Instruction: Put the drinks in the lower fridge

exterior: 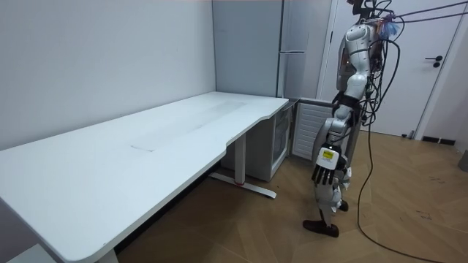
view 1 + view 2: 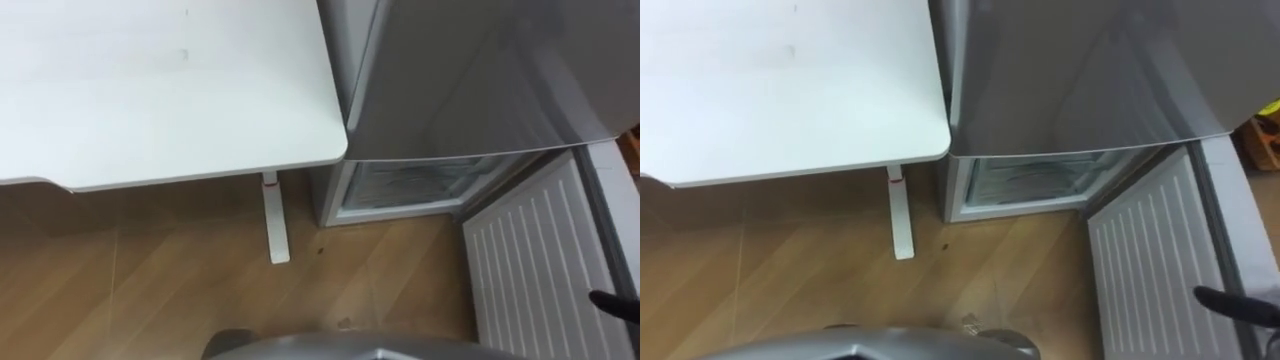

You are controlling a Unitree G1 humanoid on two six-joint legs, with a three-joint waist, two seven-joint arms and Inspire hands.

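One fridge point(image 2: 480, 70), lower door point(image 2: 530, 270) open, one table point(image 2: 160, 90)

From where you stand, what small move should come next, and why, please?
Probably turn away to look for the drinks: the lower fridge door already stands open, the desk beside it is bare, and the left robot hand hangs at its side holding nothing.

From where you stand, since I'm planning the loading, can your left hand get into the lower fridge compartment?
Probably yes, with a lean: the lower door stands open, the lower compartment is exposed, and nothing blocks the left hand hanging at your side.
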